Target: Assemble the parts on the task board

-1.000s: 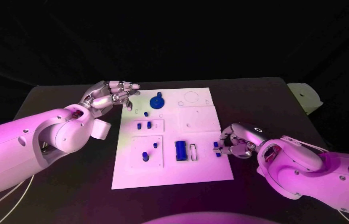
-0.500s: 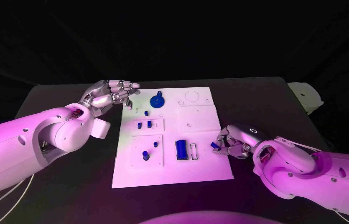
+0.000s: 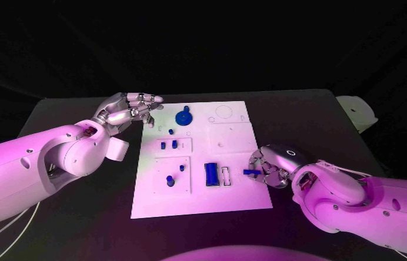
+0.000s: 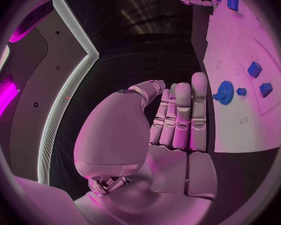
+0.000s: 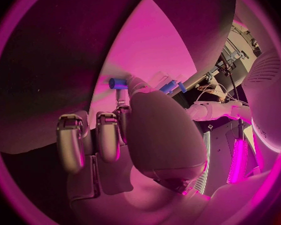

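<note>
Small blue part (image 3: 252, 171) pinched in right hand (image 3: 273, 166), over the task board (image 3: 237, 199) right edge.
Part sits beside the white slot next to the tall blue block (image 3: 210, 174). Left hand (image 3: 129, 110) holds nothing, fingers loosely apart, hovering off the board's far-left corner near the blue gear (image 3: 184, 118).

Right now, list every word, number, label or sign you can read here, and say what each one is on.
None can be read.
Board: outlines and blue parts, no lettering.
Right hand: a small ring mark on its back, not a letter; it holds a blue part.
Left hand: no markings show.
</note>
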